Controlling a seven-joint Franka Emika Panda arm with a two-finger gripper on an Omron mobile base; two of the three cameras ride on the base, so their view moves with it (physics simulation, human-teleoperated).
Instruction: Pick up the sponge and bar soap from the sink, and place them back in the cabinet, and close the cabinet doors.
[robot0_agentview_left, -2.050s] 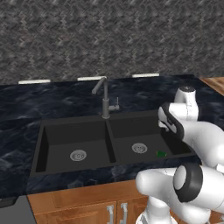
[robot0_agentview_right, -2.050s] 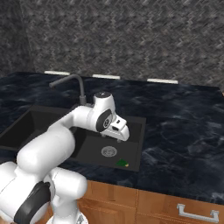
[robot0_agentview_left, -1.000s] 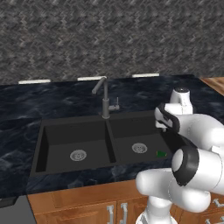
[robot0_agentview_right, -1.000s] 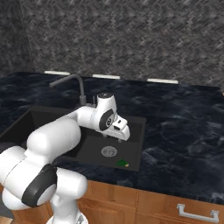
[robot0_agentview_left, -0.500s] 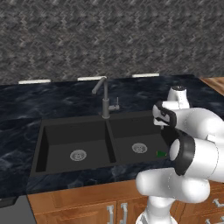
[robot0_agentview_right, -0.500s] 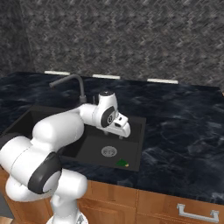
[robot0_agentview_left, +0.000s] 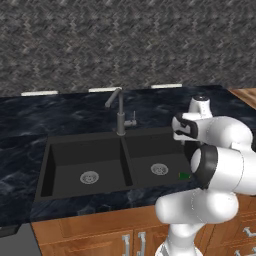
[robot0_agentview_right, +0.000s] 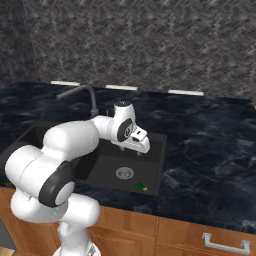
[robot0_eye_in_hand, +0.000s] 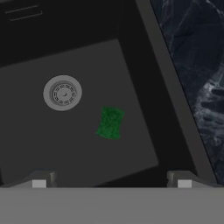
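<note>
Sponge (robot0_eye_in_hand: 110, 123) flat on sink (robot0_eye_in_hand: 144, 52) floor, drain (robot0_eye_in_hand: 62, 92) near at 10 o'clock, walls well apart. Gripper (robot0_eye_in_hand: 111, 179) above, jaws apart, nothing held.

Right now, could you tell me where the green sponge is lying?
The flat green rectangular sponge lies on the floor of the black sink's right basin, just beside the round metal drain, toward the basin's front right corner in the right base view.

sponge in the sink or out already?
In. The sponge lies flat on the sink basin floor beside the drain, jaws open above it.
</note>
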